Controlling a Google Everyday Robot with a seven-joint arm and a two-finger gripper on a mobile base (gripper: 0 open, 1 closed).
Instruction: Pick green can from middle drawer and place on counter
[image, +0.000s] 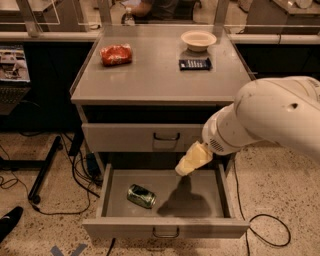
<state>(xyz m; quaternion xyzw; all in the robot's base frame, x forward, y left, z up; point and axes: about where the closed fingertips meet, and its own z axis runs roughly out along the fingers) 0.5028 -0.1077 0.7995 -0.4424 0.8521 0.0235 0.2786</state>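
Note:
The green can (141, 196) lies on its side in the left half of the open middle drawer (165, 227). My gripper (192, 159) hangs above the drawer's right-middle part, up and to the right of the can and well apart from it. It casts a shadow on the drawer floor. The big white arm comes in from the right. The counter (155, 75) is the grey top of the cabinet above.
On the counter sit a red snack bag (116, 54) at the back left, a white bowl (198, 38) at the back right and a dark snack bar in front of the bowl. The upper drawer (150, 137) is closed. Cables (75, 190) lie on the floor to the left.

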